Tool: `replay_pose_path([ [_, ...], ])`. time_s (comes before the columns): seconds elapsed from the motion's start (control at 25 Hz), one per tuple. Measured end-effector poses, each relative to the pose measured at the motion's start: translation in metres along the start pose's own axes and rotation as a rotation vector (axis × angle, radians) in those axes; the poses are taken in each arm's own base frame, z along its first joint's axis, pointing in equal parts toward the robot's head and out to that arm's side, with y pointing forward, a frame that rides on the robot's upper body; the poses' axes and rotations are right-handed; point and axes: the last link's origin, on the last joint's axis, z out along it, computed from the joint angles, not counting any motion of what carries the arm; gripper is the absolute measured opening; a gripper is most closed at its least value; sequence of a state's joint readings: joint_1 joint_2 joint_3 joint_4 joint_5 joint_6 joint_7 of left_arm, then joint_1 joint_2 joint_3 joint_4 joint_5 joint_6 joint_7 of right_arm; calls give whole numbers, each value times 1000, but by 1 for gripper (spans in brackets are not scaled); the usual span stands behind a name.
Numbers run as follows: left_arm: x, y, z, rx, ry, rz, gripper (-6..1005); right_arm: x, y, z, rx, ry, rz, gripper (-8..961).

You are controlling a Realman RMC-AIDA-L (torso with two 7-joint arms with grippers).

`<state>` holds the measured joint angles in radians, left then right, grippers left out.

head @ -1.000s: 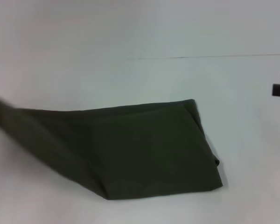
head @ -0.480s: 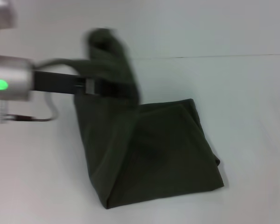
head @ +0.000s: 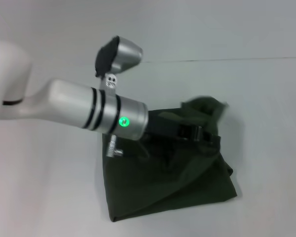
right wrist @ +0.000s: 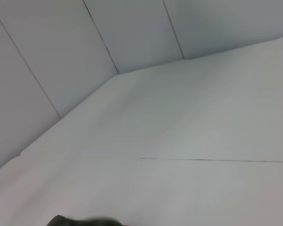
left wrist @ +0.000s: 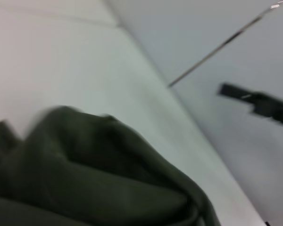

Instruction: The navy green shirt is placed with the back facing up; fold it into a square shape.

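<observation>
The left hand grips a raised flap of the shirt, over its right side, toward the counter's right edge.

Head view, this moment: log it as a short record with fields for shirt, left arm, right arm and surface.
shirt: the navy green shirt lies partly folded on the table, one end lifted over the rest
lettering: none visible
left arm: reaches across above the shirt; left gripper shut on a raised bunch of cloth near the shirt's far right corner
right arm: not in the head view; its wrist camera shows mostly bare table
surface: white table
fold status: not yet a flat square
</observation>
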<state>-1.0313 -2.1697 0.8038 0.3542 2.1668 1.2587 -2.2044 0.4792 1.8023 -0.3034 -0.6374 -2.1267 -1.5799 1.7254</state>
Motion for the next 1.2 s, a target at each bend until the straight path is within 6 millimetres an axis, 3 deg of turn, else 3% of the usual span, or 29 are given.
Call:
replay_pose_path([
  [0.16,-1,12,9,-86,32,-22,137,-2,0,1,1,2,-1,915],
  [0.28,8,27,3,-194,85,11,223,-2,-1,2,4,3,-2,915],
  [0.44,26,45,-26,-322,189,132,339,-3,0,4,0,7,-3,915],
  [0.56,29,49,-51,-363,253,244,437,-3,3,8,-15,15,6,915],
  [0.96,-8,-2,-104,-235,279,236,859,-9,28,47,-139,124,-25,915],
  [1.16,-31,-22,-119,-164,232,240,910,-23,53,82,-241,219,-125,915],
  [1.2,-35,-24,-121,-154,222,244,910,-31,65,100,-277,255,-182,915],
])
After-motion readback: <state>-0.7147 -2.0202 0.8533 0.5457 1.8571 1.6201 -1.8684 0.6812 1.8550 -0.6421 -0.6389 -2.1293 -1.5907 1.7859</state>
